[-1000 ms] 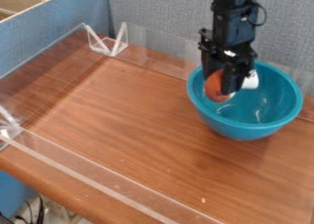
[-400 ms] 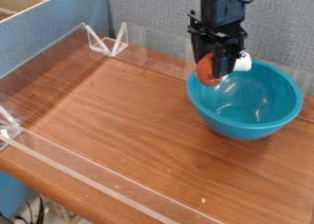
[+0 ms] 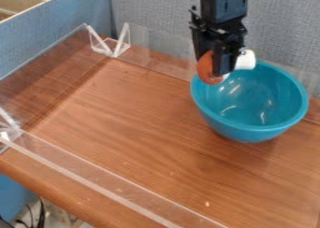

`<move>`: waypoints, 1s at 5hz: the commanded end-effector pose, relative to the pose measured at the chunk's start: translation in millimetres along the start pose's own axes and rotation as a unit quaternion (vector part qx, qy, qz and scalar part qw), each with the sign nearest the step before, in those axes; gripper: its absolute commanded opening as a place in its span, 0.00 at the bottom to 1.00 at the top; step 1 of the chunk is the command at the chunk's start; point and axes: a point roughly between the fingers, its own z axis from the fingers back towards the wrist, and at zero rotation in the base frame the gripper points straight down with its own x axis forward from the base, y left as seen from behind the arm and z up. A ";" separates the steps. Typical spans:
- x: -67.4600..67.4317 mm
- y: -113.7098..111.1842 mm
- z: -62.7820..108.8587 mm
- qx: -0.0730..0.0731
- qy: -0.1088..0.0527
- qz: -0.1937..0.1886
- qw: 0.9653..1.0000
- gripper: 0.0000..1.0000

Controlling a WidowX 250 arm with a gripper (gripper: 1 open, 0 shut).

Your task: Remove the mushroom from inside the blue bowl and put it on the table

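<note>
Mushroom (image 3: 214,66) (gripper-held (image 3: 219,67)) higher above bowl (image 3: 256,106)

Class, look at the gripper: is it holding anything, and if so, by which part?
Yes. The gripper holds the mushroom, its fingers clamped across the orange cap, the white stem sticking out sideways, above the bowl's left rim.

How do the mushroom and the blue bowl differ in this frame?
The mushroom is far smaller than the blue bowl. The mushroom is orange-brown with a white stem; the bowl is plain teal-blue. The mushroom hangs clamped in the gripper above the bowl's left rim, while the bowl rests on the table. Both look like smooth plastic.
</note>
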 end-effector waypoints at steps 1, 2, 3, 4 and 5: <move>-4.5 -0.1 35.3 0.025 -0.040 -0.009 0.999 0.00; -10.3 -0.3 38.7 0.025 -0.041 -0.017 0.999 0.00; -20.3 0.0 44.2 0.025 -0.040 -0.025 0.999 0.00; -35.9 3.1 45.1 0.024 -0.032 -0.032 0.999 0.00; -50.1 5.4 46.0 0.023 -0.024 -0.041 0.999 0.00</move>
